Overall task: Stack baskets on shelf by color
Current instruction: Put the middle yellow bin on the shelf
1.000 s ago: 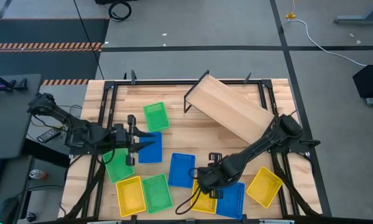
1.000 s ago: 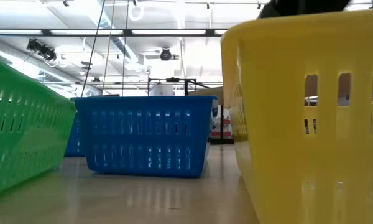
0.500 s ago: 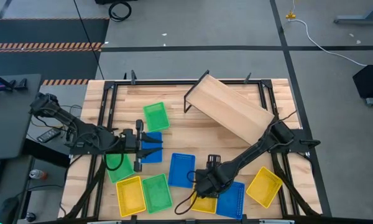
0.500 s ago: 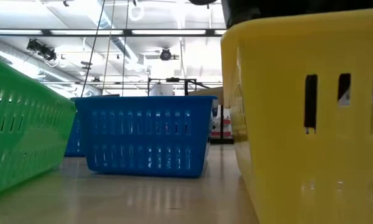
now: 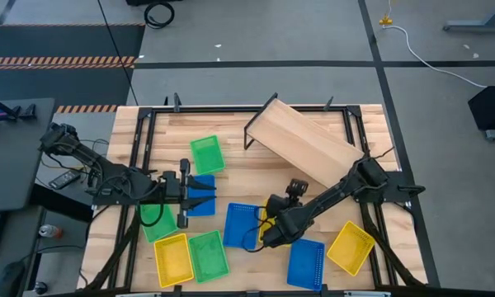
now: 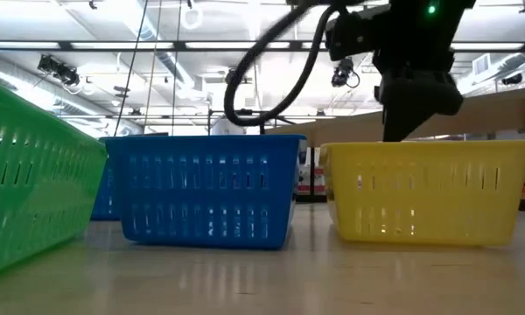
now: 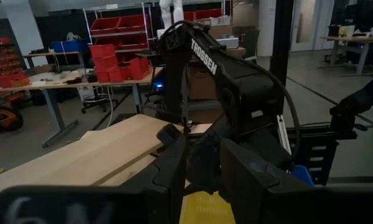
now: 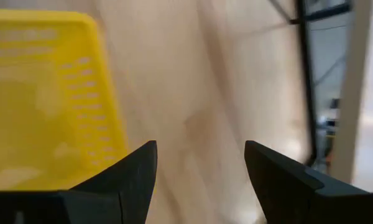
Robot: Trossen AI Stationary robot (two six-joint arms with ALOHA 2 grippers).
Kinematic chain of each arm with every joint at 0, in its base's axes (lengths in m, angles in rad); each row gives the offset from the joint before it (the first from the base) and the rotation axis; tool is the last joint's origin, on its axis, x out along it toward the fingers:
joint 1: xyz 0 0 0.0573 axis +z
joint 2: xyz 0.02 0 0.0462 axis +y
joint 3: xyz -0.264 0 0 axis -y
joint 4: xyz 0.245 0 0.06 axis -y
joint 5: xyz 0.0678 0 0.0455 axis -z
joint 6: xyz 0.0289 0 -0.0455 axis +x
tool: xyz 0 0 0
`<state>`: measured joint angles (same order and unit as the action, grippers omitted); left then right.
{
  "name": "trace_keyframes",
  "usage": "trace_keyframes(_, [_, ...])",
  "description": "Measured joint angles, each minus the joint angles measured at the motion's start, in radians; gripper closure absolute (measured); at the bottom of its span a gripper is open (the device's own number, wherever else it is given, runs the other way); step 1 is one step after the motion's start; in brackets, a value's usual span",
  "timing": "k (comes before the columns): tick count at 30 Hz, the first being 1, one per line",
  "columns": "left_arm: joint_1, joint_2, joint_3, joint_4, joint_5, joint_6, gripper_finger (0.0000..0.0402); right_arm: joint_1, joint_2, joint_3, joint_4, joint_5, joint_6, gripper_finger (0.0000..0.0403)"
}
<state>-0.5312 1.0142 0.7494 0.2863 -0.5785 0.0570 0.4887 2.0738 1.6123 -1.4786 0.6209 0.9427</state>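
1. High view. Right claw (image 5: 268, 224) sits mid-table (image 5: 239, 177), over a yellow basket (image 5: 266, 221), which shows only as slivers beside the claw. Blue basket (image 5: 239, 224) lies just to the claw's left; a second blue basket (image 5: 305, 264) lies near it toward the front edge; another yellow basket (image 5: 351, 247) lies further right. The shelf (image 5: 304, 146), a pale wood board set at a slant, lies beyond the claw toward the back of the table.

2. High view, left side. Left claw (image 5: 184, 191) hovers at the edge of a third blue basket (image 5: 200, 198). Green basket (image 5: 207, 155) lies beyond it; a second green one (image 5: 155, 219) is partly under the arm. A yellow basket (image 5: 172, 257) and a green basket (image 5: 208, 255) lie side by side near the front edge.

3. Low view. The dark right claw (image 6: 411, 92) comes down into the yellow basket (image 6: 424, 191), whose slotted walls are upright. Blue slotted basket (image 6: 206, 188) stands beside it; a green wall (image 6: 35, 175) is close at the edge.

4. Left wrist view. Left claw's fingers (image 7: 174, 168) stand apart, nothing between them. Past them are the right arm (image 7: 230, 87), the pale shelf board (image 7: 99, 152) and a patch of yellow (image 7: 202, 208).

5. Right wrist view. Right claw's fingers (image 8: 133, 171) stand apart; the yellow mesh basket (image 8: 43, 99) is to one side, bare table wood (image 8: 205, 93) between the tips. Whether they grip a rim I cannot tell.
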Motion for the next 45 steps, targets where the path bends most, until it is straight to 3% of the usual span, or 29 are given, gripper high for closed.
trace_keyframes(4, [0.000, 0.000, 0.000, 0.000, 0.000, 0.001, 0.0294, 0.049, -0.002, 0.073, 0.078, -0.133, -0.056, 0.0154])
trace_keyframes(11, [0.000, 0.000, 0.000, 0.000, -0.020, -0.007, 0.0294, 0.128, -0.004, 0.143, 0.402, -0.298, -0.128, 0.0155])
trace_keyframes(23, [-0.023, 0.000, 0.000, 0.000, -0.020, -0.045, 0.0294, 0.152, 0.004, 0.012, 0.513, -0.304, -0.058, 0.0156])
trace_keyframes(31, [-0.040, 0.000, 0.000, 0.041, -0.048, 0.064, 0.0296, 0.150, 0.004, -0.081, 0.553, -0.300, -0.062, 0.0165])
trace_keyframes(35, [-0.040, 0.000, 0.000, 0.060, -0.050, 0.068, 0.0297, 0.149, 0.004, -0.094, 0.563, -0.298, -0.080, 0.0221])
trace_keyframes(41, [-0.040, 0.000, 0.000, 0.060, -0.050, 0.069, 0.0297, 0.150, 0.004, -0.095, 0.568, -0.298, -0.106, 0.0377])
trace_keyframes(45, [-0.040, 0.000, 0.000, 0.060, -0.050, 0.072, 0.0297, 0.144, 0.004, -0.080, 0.541, -0.291, -0.105, 0.0386])
